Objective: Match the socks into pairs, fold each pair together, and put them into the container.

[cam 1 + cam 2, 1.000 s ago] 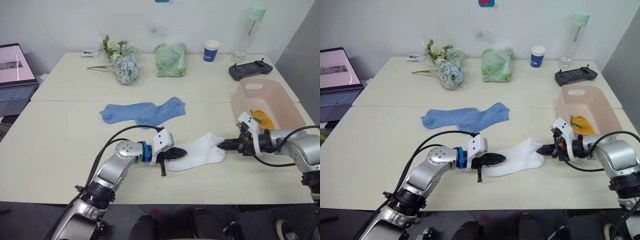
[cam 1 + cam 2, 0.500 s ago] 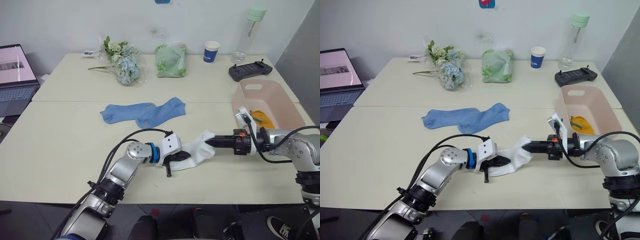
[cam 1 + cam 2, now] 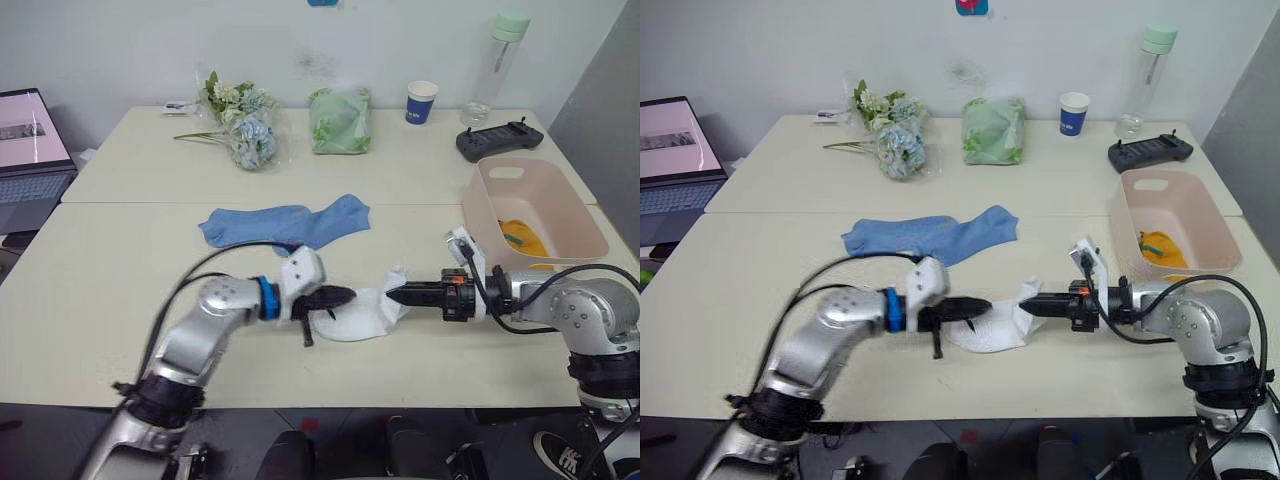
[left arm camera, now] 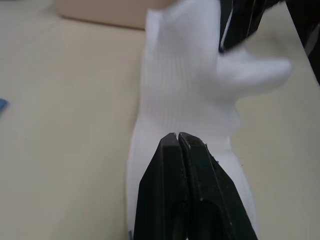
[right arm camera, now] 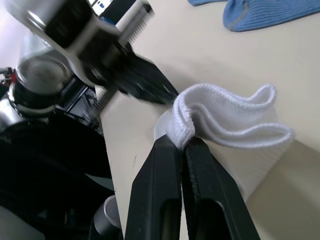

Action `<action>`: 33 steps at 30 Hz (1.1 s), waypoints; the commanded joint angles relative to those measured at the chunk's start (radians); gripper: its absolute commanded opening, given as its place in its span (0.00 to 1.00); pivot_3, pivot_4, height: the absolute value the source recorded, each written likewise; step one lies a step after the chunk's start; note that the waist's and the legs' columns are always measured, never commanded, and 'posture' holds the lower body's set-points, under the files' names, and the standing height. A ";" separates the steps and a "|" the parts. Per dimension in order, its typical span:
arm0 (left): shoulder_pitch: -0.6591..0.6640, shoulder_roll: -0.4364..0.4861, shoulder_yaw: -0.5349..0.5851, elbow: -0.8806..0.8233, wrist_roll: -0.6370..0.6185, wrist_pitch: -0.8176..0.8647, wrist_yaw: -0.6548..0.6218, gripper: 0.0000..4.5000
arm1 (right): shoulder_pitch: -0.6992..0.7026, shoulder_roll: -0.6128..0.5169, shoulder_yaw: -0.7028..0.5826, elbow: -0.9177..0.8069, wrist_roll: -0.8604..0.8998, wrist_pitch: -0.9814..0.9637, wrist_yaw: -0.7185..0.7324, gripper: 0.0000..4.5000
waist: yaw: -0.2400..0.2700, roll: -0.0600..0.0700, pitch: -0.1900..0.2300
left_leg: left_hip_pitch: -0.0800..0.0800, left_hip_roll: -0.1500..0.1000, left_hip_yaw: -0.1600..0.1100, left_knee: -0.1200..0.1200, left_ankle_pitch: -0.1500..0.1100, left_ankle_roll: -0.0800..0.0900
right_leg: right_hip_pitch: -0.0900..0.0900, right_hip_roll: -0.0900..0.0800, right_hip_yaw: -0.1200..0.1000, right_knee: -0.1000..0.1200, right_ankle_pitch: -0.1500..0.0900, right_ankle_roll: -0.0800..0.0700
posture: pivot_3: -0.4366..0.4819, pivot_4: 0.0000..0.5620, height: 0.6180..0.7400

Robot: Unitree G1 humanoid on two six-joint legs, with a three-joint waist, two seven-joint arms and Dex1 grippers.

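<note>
Both grippers meet over the white socks at the front of the table point(image 3: 120, 300).

The left gripper point(image 3: 345, 295) has its 2 fingers pressed together, tips moving above the near end of the white socks point(image 3: 362, 315), which lie bunched just beyond it. Directly opposite, the right gripper point(image 3: 392, 294) is clenched on a raised fold of the same white socks, pinching the ribbed cuff between its fingers. Farther back, beyond both grippers, the 2 light blue socks point(image 3: 285, 224) lie overlapped and flat. Behind the right arm sits the pink container point(image 3: 570, 205), holding the mustard-yellow socks point(image 3: 522, 238), well apart from the white socks.
</note>
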 commanded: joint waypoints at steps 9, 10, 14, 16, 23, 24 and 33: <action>0.088 0.155 0.158 -0.045 -0.064 0.045 0.021 0.00 | -0.036 0.072 0.160 -0.005 -0.095 -0.101 -0.013 0.00 | 0.003 0.000 0.001 | 0.000 0.000 0.000 -0.001 0.000 -0.001 | 0.000 0.000 0.000 -0.002 0.000 0.000 | 0.48 0.27 1.00; 0.095 0.147 0.150 -0.054 -0.061 0.043 0.030 0.00 | -0.045 0.082 0.149 0.000 -0.086 -0.092 -0.019 0.06 | 0.003 0.000 0.001 | 0.000 0.000 0.000 -0.001 0.001 -0.001 | 0.000 0.000 0.000 -0.002 0.000 0.000 | 0.48 0.27 1.00; 0.116 0.138 0.139 -0.077 -0.063 0.038 0.046 0.00 | -0.066 0.061 0.113 -0.027 -0.031 -0.050 0.013 0.32 | 0.003 0.000 0.001 | 0.000 0.000 -0.001 -0.001 0.002 -0.003 | 0.000 0.000 0.000 -0.001 0.000 0.000 | 0.48 0.27 1.00; 0.112 0.142 0.138 -0.066 -0.060 0.025 0.046 0.00 | -0.075 0.047 0.087 -0.046 0.014 -0.017 0.026 0.48 | 0.004 0.000 0.001 | -0.001 0.000 -0.001 -0.001 0.002 -0.003 | 0.000 0.000 -0.001 -0.002 0.000 0.000 | 0.48 0.27 1.00; 0.037 0.119 0.105 -0.033 -0.071 0.012 0.040 0.00 | -0.106 0.000 0.034 -0.068 0.070 0.019 0.024 0.72 | 0.003 0.000 0.001 | 0.000 0.000 0.000 -0.001 0.000 0.000 | 0.000 0.000 -0.001 -0.001 0.000 0.000 | 0.48 0.27 1.00; 0.034 0.118 0.100 -0.031 -0.069 0.011 0.037 0.00 | -0.105 -0.002 0.033 -0.069 0.068 0.017 0.018 0.72 | 0.003 0.000 0.001 | -0.001 0.000 0.000 -0.001 0.000 0.000 | 0.000 0.000 -0.001 -0.002 0.000 0.000 | 0.48 0.27 1.00; 0.013 0.114 0.073 0.026 -0.046 -0.037 0.021 0.00 | -0.089 0.030 0.072 -0.086 0.049 -0.002 -0.019 0.72 | 0.001 0.000 0.001 | 0.000 0.000 0.000 -0.001 0.000 0.000 | 0.000 0.001 -0.001 -0.001 0.000 0.000 | 0.48 0.27 1.00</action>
